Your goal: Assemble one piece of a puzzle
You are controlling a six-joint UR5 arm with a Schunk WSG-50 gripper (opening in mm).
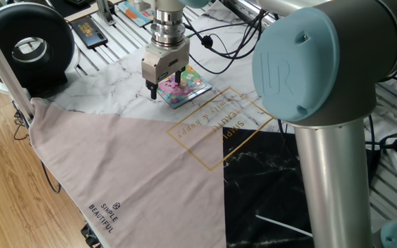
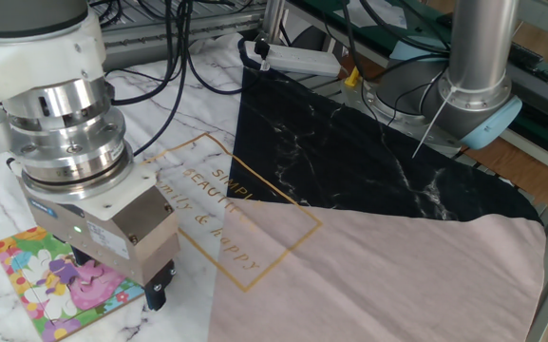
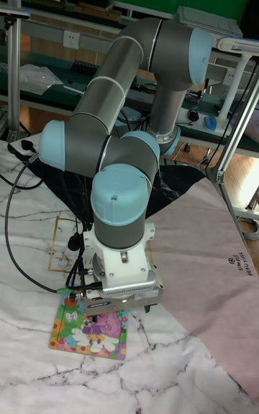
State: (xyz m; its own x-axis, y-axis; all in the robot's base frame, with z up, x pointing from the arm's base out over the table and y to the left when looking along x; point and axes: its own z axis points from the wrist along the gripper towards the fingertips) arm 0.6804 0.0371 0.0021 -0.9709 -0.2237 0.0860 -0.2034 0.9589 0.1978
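Note:
The puzzle (image 1: 192, 85) (image 2: 25, 275) (image 3: 70, 329) is a small square board with a pink, yellow and green cartoon picture, lying flat on the white marble sheet. My gripper (image 1: 164, 85) (image 2: 119, 274) (image 3: 119, 307) hangs just above its near edge, pointing straight down. Its dark fingers (image 2: 157, 288) stand apart, open, and nothing shows between them. A purple-violet patch (image 2: 63, 274) lies flush in the picture beside the gripper. I cannot tell the piece apart from the rest of the board.
A black round device (image 1: 29, 45) stands at the back left, with a dark booklet (image 1: 88, 31) and another colourful board (image 1: 133, 10) behind the gripper. A pinkish-grey cloth (image 1: 129, 172) and a black marble sheet (image 2: 349, 152) cover the table. The arm's base (image 2: 478, 76) stands beyond them.

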